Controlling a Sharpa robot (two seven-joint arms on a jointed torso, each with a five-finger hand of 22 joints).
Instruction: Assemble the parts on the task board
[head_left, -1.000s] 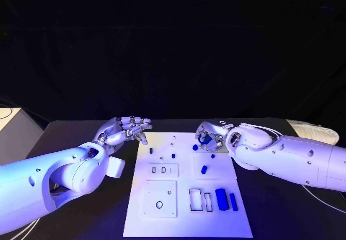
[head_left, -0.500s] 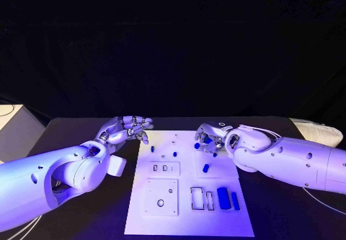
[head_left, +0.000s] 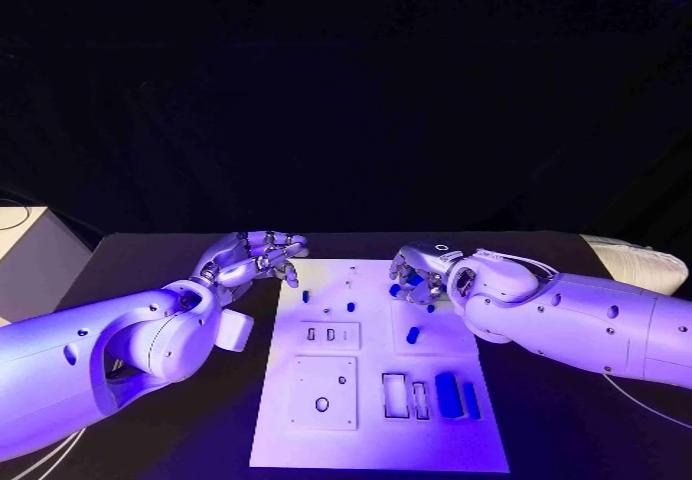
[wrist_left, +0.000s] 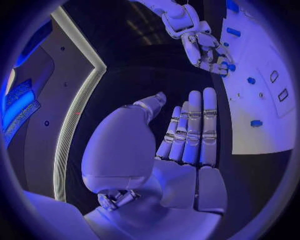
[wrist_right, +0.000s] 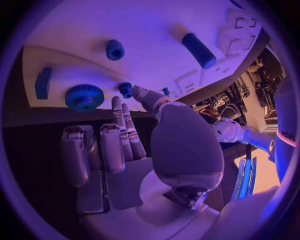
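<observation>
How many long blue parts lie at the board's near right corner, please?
2. A thick blue part and a thin blue part lie side by side, right of the rectangular slots. None seems hidden there.

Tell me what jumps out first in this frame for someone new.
The white task board in the middle of the black table, dotted with small blue parts, including a blue cylinder near its right edge. Both silver hands hover at its far end: the left hand off its left corner, the right hand over the board, beside a blue gear.
</observation>
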